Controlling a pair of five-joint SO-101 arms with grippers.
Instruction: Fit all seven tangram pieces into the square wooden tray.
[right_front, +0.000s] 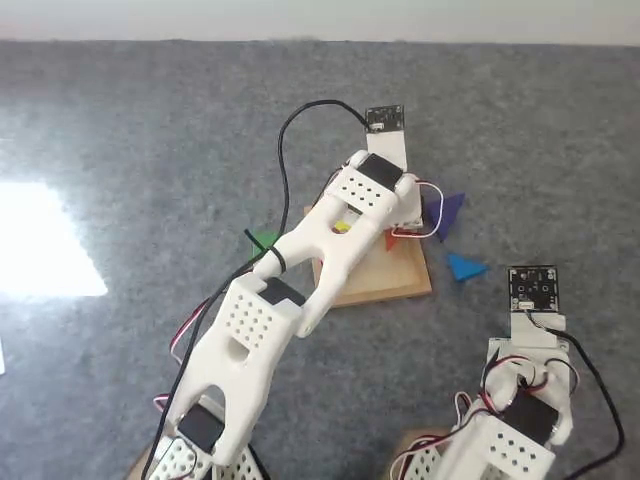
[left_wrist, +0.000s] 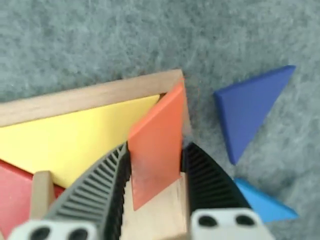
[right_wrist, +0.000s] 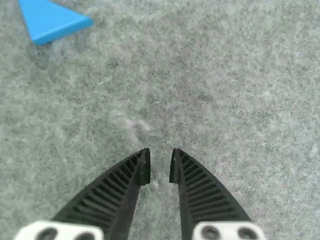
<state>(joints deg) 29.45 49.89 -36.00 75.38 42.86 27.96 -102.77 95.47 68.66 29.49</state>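
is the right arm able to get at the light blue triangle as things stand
Probably yes: the right gripper holds nothing, and only bare grey mat lies between it and the light blue triangle, which lies outside the wooden tray. The left arm is over the tray, off that path.

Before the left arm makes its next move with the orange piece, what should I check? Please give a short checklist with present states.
1. Left gripper holds orange piece: ok, clamped between both fingers.
2. Orange piece flat in tray: not ok, tilted at the corner.
3. Yellow piece seated in tray: ok.
4. Free room under orange piece: cannot tell, hidden.
5. Dark blue triangle and light blue triangle in tray: not ok, both on the mat.
6. Right gripper away from tray: ok, over bare mat, empty.
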